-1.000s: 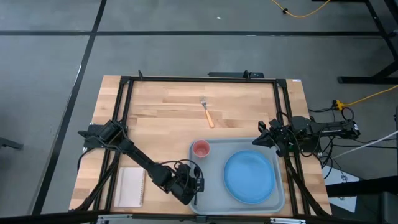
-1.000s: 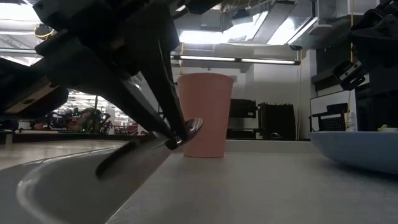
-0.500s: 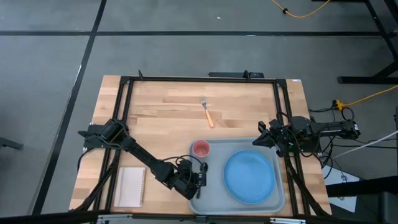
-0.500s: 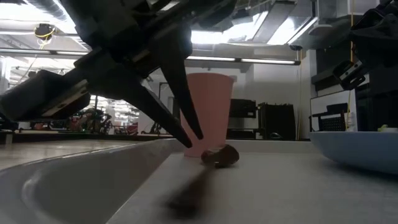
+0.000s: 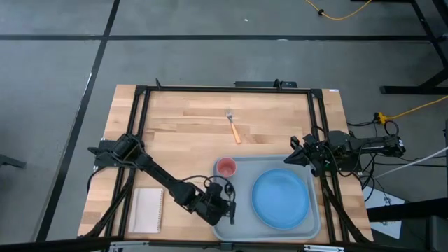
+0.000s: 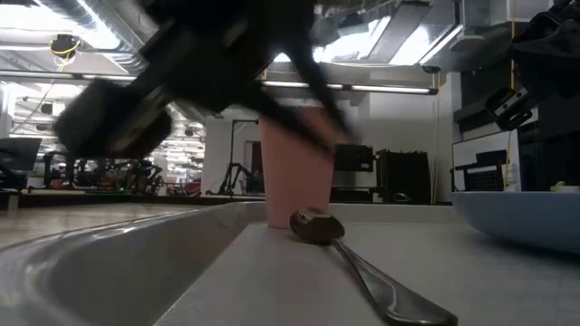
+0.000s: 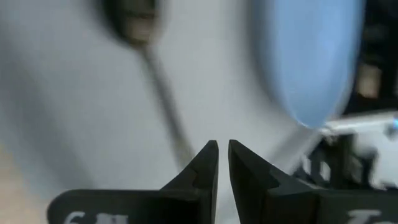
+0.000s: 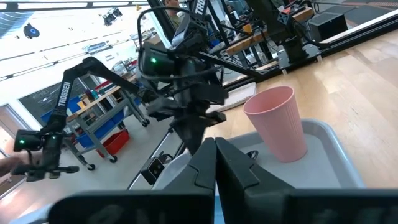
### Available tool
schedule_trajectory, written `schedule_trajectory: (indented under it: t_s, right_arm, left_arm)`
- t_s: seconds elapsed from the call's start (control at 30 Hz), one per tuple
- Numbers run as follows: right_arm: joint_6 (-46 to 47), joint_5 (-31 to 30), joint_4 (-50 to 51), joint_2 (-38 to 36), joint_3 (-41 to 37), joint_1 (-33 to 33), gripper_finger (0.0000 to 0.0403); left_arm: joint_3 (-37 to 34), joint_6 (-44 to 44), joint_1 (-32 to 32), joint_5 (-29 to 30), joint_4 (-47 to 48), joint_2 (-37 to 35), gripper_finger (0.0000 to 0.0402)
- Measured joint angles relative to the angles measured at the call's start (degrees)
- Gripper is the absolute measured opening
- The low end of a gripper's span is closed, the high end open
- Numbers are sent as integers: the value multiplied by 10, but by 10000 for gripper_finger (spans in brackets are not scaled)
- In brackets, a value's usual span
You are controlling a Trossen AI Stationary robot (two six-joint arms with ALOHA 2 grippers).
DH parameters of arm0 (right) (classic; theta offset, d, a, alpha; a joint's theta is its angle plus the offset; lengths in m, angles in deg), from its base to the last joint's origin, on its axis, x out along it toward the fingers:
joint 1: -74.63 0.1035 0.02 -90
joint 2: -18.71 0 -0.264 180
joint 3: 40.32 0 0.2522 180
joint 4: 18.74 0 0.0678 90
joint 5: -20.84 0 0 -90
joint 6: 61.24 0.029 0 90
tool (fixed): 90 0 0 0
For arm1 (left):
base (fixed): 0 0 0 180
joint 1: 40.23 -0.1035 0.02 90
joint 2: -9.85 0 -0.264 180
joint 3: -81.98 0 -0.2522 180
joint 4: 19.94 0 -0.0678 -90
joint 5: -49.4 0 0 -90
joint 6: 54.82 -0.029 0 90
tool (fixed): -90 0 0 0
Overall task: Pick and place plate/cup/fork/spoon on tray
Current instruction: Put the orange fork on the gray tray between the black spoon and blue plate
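The dark spoon (image 6: 362, 267) lies on the floor of the grey-blue tray (image 5: 241, 225), its bowl (image 6: 315, 226) close to the pink cup (image 5: 225, 166). It also shows in the left wrist view (image 7: 155, 81). My left gripper (image 5: 227, 203) hangs just above the spoon, touching nothing, with a narrow gap between its fingertips (image 7: 222, 149). The light-blue plate (image 5: 280, 198) lies in the tray's right half. The orange-handled fork (image 5: 234, 129) lies on the bare table beyond the tray. My right gripper (image 5: 291, 158) waits, shut and empty, at the tray's far right corner.
A white notepad (image 5: 147, 210) lies on the table left of the tray, under my left arm. The black frame rails (image 5: 224, 89) run around the table. Bare wood lies between the fork and the far rail.
My left gripper has carried the spoon from above the tray's left rim toward the right and let it go. The spoon has dropped and now lies flat on the tray floor, its bowl toward the cup. The gripper has risen clear of it.
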Motion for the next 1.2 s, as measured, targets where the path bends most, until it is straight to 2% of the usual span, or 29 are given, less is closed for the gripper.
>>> schedule_trajectory:
  t_s: [0.13, 0.27, 0.37, 0.47, 0.53, 0.57, 0.6, 0.7, 0.73, 0.87, 0.93, 1.03, 1.2]
  right_arm:
    - [0, 1, 0, 0, 0, 0, 6]
    - [2, 5, 0, 1, 0, 0, 6]
    - [0, 5, 0, 5, 0, 0, 6]
    - [1, 4, -2, 5, 0, 0, 6]
    - [1, 4, -1, 5, 0, 0, 6]
    - [1, 4, -1, 5, 0, 0, 6]
    - [1, 2, -2, 7, 0, 0, 6]
    - [-11, -13, 0, 8, 0, 0, 6]
    - [-18, -19, 1, 8, 0, 0, 6]
    - [-41, -36, 4, 8, 0, 0, 6]
    - [-40, -36, 4, 8, 0, 0, 6]
    - [-40, -36, 4, 7, 0, 0, 6]
    - [-41, -36, 4, 7, 0, 0, 6]
  left_arm:
    - [0, -122, 0, 39, -84, -18, 26]
    - [1, -347, -9, 131, -122, -54, 21]
    - [1, -557, -23, 237, -120, -87, 17]
    - [0, -721, -48, 349, -87, -119, 12]
    - [1, -770, -87, 362, -53, -136, 8]
    - [0, -772, -112, 341, -21, -146, 5]
    - [0, -768, -142, 285, 9, -155, 3]
    - [0, -743, -248, 50, 63, -163, 2]
    - [0, -741, -283, -9, 71, -160, 2]
    - [1, -738, -414, -183, 66, -143, 1]
    - [0, -723, -467, -232, 75, -131, 1]
    - [0, -712, -524, -257, 91, -110, 1]
    - [0, -694, -560, -319, 43, -67, 1]
